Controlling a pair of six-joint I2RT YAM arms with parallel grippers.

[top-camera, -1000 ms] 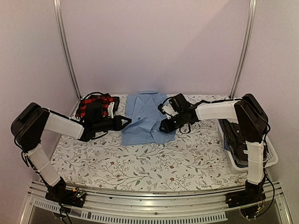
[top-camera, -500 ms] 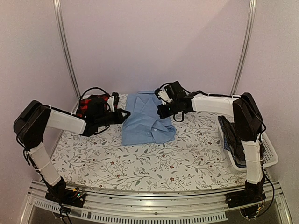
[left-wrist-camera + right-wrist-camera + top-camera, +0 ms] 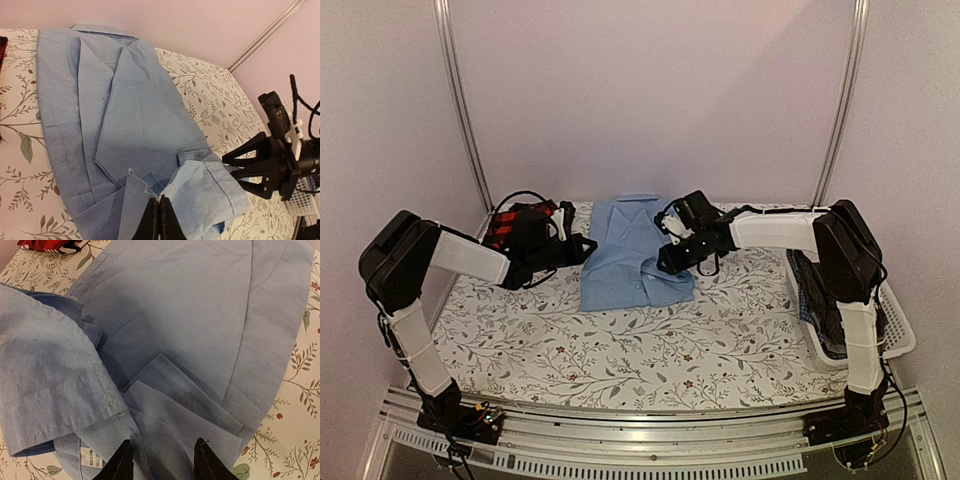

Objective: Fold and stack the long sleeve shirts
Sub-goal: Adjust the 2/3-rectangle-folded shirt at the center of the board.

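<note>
Left claw (image 3: 159,212) was clenched on a raised fold at the left edge of the light blue shirt (image 3: 625,250), which we saw lying partly folded on the flowered table (image 3: 650,345). Our right claw (image 3: 162,442) hung released, fingers apart, just above that shirt's right side, where the cloth bunched up. Left of the blue shirt lay the red plaid shirt (image 3: 505,225), and well to its right dark shirts (image 3: 820,300) sat in the white basket (image 3: 905,335).
</note>
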